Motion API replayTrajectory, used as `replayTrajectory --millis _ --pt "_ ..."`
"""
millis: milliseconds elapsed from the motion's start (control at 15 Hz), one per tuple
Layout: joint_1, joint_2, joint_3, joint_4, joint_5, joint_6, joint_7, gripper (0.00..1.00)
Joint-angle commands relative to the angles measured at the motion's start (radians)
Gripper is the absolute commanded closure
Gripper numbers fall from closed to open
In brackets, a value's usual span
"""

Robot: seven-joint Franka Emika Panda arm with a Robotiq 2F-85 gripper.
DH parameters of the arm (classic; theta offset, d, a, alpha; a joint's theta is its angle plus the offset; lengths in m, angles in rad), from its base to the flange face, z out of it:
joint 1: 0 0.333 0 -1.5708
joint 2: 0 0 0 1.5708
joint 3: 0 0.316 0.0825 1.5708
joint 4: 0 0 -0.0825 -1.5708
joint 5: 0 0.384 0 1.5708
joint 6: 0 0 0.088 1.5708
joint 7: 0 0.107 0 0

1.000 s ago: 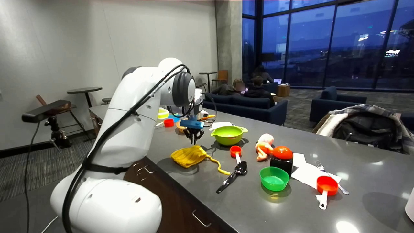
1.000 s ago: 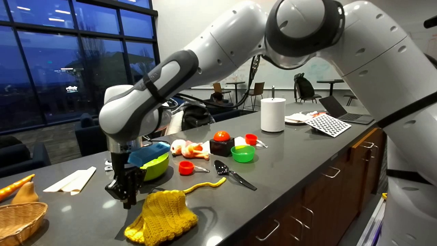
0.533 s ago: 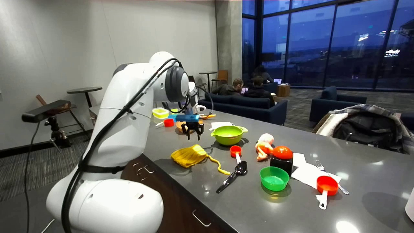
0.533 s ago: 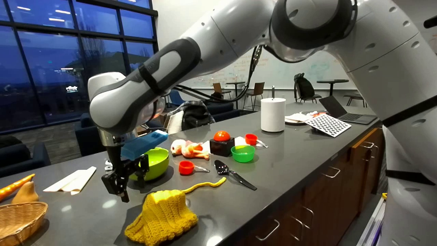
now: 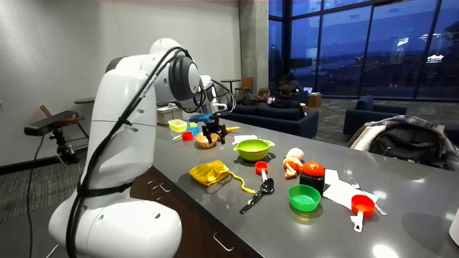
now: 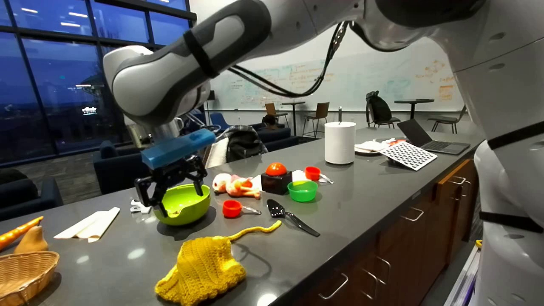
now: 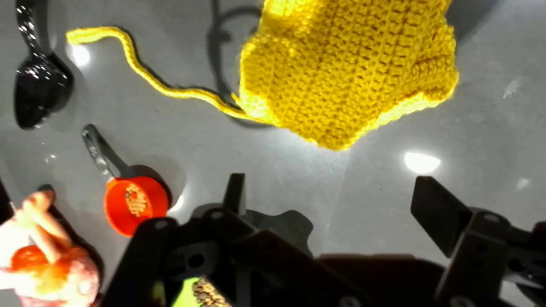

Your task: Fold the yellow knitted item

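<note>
The yellow knitted item (image 7: 345, 68) lies on the grey counter, rumpled, with one side turned so that a layer's edge shows. From one corner its thin yellow cord (image 7: 187, 92) trails across the counter. I see the item in both exterior views too, as a slanted heap (image 6: 204, 270) near the counter's front edge. My gripper (image 7: 330, 192) hangs in the air above the counter, apart from the item, its fingers wide apart with nothing held between them. In an exterior view the gripper (image 6: 182, 202) overlaps the lime-green bowl in the picture.
Close to the item stand the lime-green bowl (image 5: 252, 149), a red measuring cup (image 6: 232, 209) and a black spoon (image 6: 293, 217). A wicker basket (image 6: 25, 274) is on the item's other side. Farther along are a green bowl (image 6: 302, 191) and a black block (image 6: 276, 182) with an orange dome.
My gripper has gone from nearly shut fingers to widely spread ones. It has risen away from the knitted item, which has stayed where it was.
</note>
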Motion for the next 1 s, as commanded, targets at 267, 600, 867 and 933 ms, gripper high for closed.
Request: replayTrajectory --millis 267,600,867,933 --pt "-0.11 -0.27 0.012 -0.252 0.013 -0.039 0.1 0.0" --pt "-0.192 -0.37 0.016 -0.427 0.042 0.033 0.046 0.0" --pt "-0.25 -0.481 0.009 -0.611 0.07 0.207 -0.179 0.0" --pt "-0.265 -0.515 0.004 -0.659 0.096 0.248 -0.253 0.0"
